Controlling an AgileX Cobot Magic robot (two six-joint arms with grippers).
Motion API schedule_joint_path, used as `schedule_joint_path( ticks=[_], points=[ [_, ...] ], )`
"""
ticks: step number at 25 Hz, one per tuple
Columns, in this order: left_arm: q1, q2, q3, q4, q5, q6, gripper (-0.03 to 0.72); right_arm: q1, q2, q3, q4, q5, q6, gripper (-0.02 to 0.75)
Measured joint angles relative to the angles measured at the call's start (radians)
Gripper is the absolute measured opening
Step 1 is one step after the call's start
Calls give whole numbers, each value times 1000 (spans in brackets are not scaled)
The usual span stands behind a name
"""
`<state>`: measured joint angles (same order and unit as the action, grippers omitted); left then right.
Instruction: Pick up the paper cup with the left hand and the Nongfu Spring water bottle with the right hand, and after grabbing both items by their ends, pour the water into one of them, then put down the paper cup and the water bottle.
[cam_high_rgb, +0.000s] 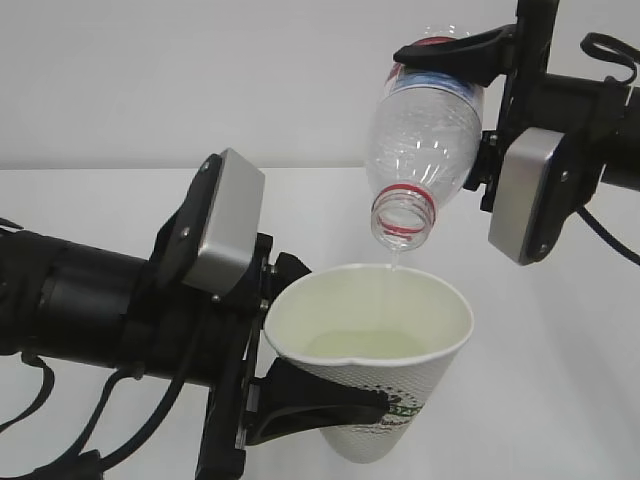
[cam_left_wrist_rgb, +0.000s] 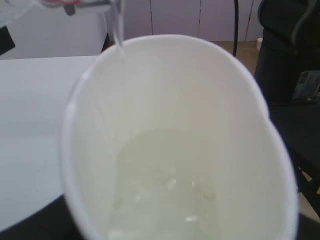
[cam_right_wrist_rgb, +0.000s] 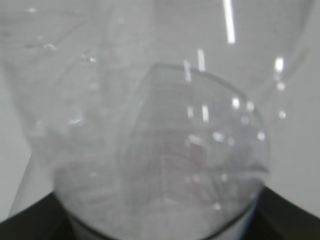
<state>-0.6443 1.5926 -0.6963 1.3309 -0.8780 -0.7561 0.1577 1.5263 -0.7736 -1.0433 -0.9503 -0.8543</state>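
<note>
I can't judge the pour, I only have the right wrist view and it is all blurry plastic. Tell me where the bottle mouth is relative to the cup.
Observer: The bottle is tipped neck-down, its mouth above the cup's far rim, clear of it.
Operator: Confirm water is actually going in.
Observer: A thin stream falls just inside the far rim, and water has pooled in the bottom of the cup.
Operator: Report the left hand's hold on the cup.
Observer: The left hand grips the cup high on its wall, and the rim is squeezed slightly oval.
Operator: Now the right hand.
Observer: The right hand holds the bottle near its base.
</note>
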Motion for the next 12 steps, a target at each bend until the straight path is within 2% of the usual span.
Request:
schedule_joint_path(
  ticks=[12],
  points=[
    [0, 0, 0, -17, 7, 0, 441, 0, 0, 0, 0, 0, -10, 482]
  ],
)
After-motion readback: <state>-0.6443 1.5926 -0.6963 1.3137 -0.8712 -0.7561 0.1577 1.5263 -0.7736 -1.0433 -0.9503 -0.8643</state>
